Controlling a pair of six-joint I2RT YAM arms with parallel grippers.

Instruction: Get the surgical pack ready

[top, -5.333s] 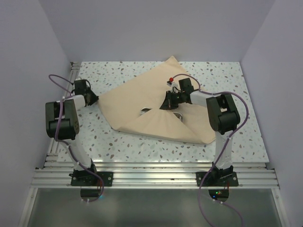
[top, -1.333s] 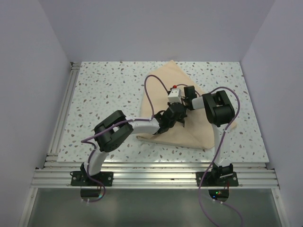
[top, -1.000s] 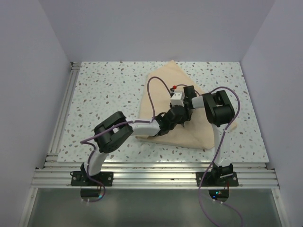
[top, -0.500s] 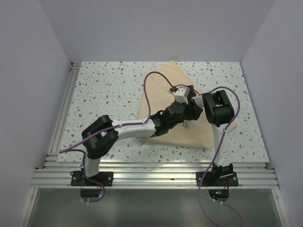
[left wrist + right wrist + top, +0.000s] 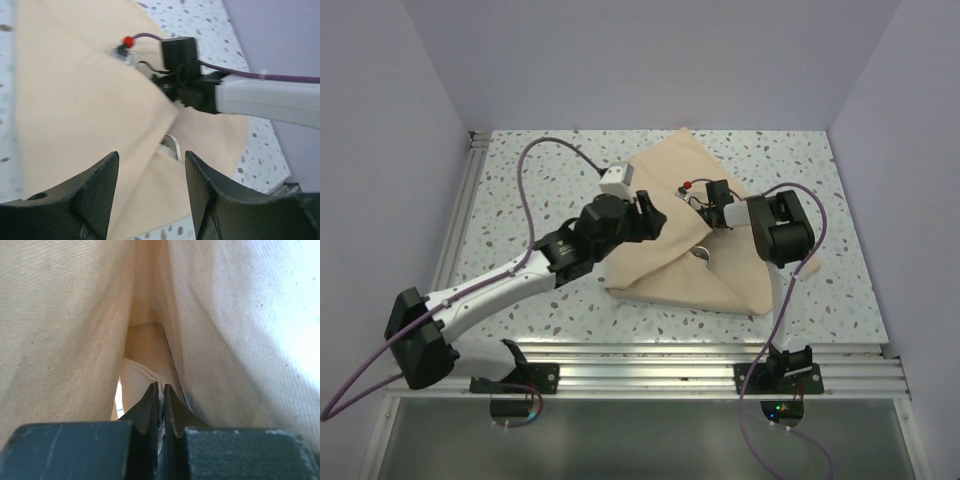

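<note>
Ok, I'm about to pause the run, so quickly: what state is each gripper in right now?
Left gripper: open, holding nothing, above the tan cloth.
Right gripper: closed, pinching a fold of the tan cloth.

Nothing here can be read from where I stand. The tan cloth (image 5: pixel 650 265) is plain, with no print, tag or label showing on it. The speckled surface (image 5: pixel 550 180) carries only its flecks, and no legible word, brand, number or sign shows in any view.
</note>
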